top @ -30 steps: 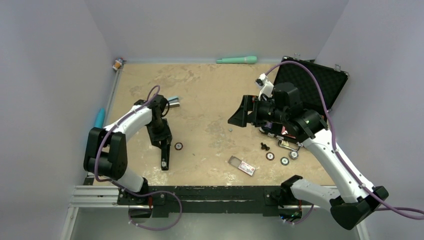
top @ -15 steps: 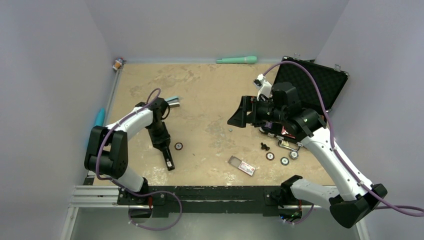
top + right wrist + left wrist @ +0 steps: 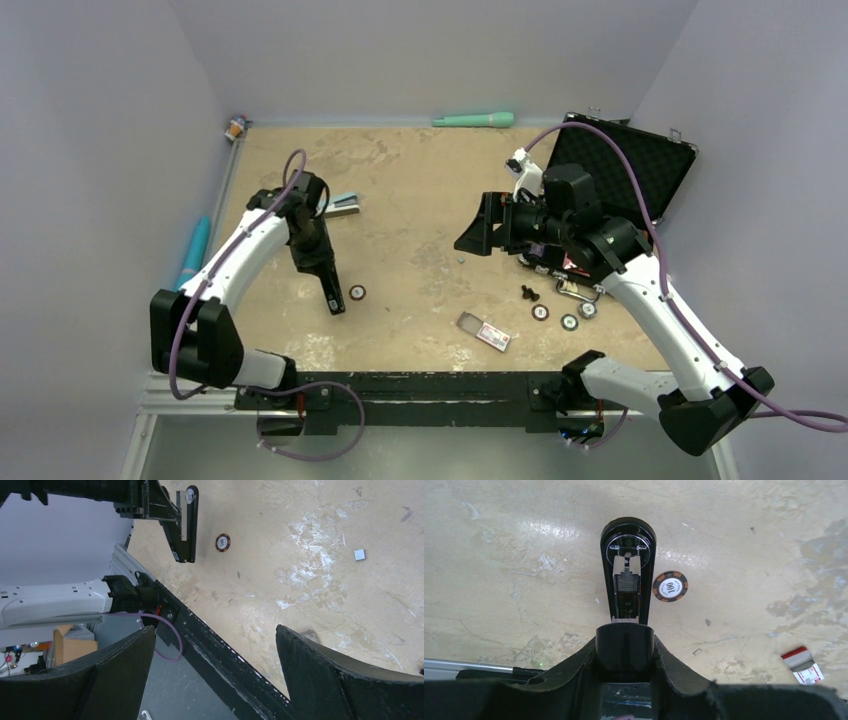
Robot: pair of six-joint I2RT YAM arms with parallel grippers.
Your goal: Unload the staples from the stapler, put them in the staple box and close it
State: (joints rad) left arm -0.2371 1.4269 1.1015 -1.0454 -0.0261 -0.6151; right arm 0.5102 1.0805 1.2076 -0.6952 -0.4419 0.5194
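staples [image 3: 626, 587] are seen in the open magazine of the stapler [image 3: 627, 570], near the poker chip [image 3: 670, 586] | left hand [image 3: 625, 640] is clamped on the stapler's rear | right hand [image 3: 215, 630] is spread apart, far from the chip | strip is judged light, brittle, slippery; best pinched by its sides

The widest open stretch of the table [image 3: 420, 180] runs down the middle between the arms, broken only by a tiny pale bit [image 3: 460, 257]. On the left, the stapler [image 3: 325, 275] slants down from the left gripper [image 3: 625, 640], with a poker chip [image 3: 357, 293] just beside its tip. The right gripper [image 3: 215, 630], spread wide, hangs over mid-table. The right side is crowded: a black screw piece [image 3: 529, 293], three chips [image 3: 569, 322], a small packet [image 3: 483, 332] and an open black case [image 3: 625, 165]
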